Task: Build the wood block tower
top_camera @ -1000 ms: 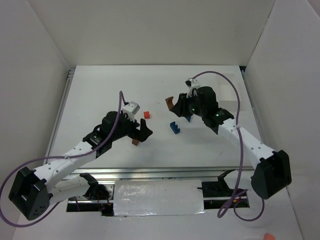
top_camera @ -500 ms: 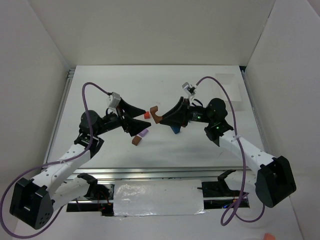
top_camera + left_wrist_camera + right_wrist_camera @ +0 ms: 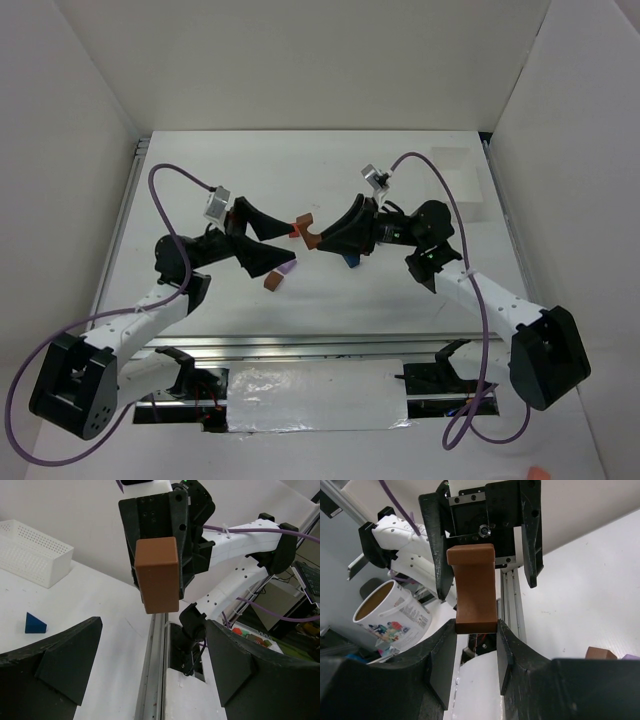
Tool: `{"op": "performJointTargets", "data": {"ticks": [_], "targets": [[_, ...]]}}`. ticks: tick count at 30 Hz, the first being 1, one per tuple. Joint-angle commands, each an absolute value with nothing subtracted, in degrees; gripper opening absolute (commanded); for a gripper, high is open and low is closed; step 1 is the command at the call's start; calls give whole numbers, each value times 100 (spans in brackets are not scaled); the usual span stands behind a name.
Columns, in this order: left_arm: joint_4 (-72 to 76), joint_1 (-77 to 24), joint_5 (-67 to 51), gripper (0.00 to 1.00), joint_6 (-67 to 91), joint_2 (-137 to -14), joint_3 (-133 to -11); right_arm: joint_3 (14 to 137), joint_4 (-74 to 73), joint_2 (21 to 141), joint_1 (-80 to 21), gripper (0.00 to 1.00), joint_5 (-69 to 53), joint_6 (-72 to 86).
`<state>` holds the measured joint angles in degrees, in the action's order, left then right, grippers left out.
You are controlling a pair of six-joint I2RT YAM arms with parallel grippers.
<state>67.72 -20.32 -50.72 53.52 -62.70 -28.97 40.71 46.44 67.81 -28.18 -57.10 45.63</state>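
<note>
Brown block [image 3: 476,590] clamped in right gripper [image 3: 475,630] above white table [image 3: 200,180]; left gripper [image 3: 152,630] gapes, white walls [image 3: 300,60] around

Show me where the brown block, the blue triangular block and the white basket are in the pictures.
brown block [image 3: 157,575], left wrist view, middle of its front face.
blue triangular block [image 3: 35,624], left wrist view, its facing side.
white basket [image 3: 25,560], left wrist view, its mesh side wall.
</note>
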Motion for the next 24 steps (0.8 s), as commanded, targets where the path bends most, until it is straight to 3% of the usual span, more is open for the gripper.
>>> {"op": "performJointTargets", "data": {"ticks": [1, 11, 18, 24], "targets": [[7288, -2039, -5054, 98, 5240, -6082, -2918, 4236, 4895, 6907, -2927, 22, -5537, 4675], [6434, -2250, -4658, 97, 4755, -5941, -3041, 4368, 5063, 7312, -3138, 22, -5414, 4913], [6565, -2250, -4720, 84, 4895, -6021, -3032, 4412, 4852, 7339, -3234, 22, -5248, 4755], [6495, -2259, -4676, 78, 4904, -5968, -3067, 4640, 4072, 7304, -3349, 22, -5212, 4211]]}}
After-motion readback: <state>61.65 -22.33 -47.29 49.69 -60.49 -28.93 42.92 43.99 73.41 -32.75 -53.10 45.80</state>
